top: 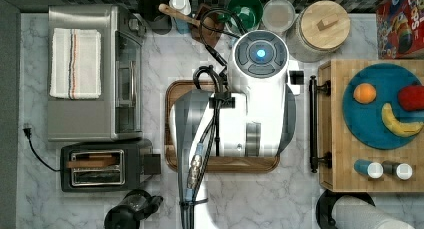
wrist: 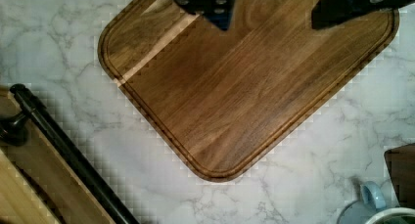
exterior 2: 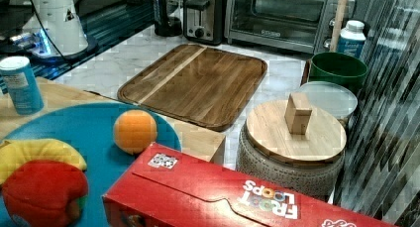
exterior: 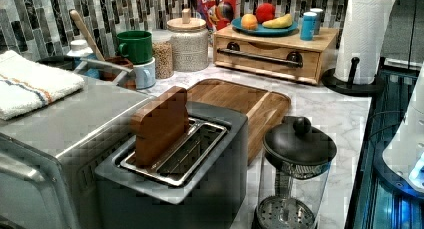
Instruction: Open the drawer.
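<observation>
Fingers [wrist: 215,6] nearest lens, about half open, holding nothing, hovering over tray [wrist: 244,87]. Drawer [exterior: 265,59] shut, its handle [wrist: 68,153] off to fingers' side, well apart. Step: approach. Next: swing across, drop, straddle bar, close, pull outward.

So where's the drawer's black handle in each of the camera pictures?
Top view: the black handle runs vertically at the top view's right, beside the dark wooden tray.
Left view: it lies across the drawer front, upper centre-right.
Right view: I can't find it.
Wrist view: a diagonal black bar near the corner.
Shared landmark: the dark wooden tray.
</observation>
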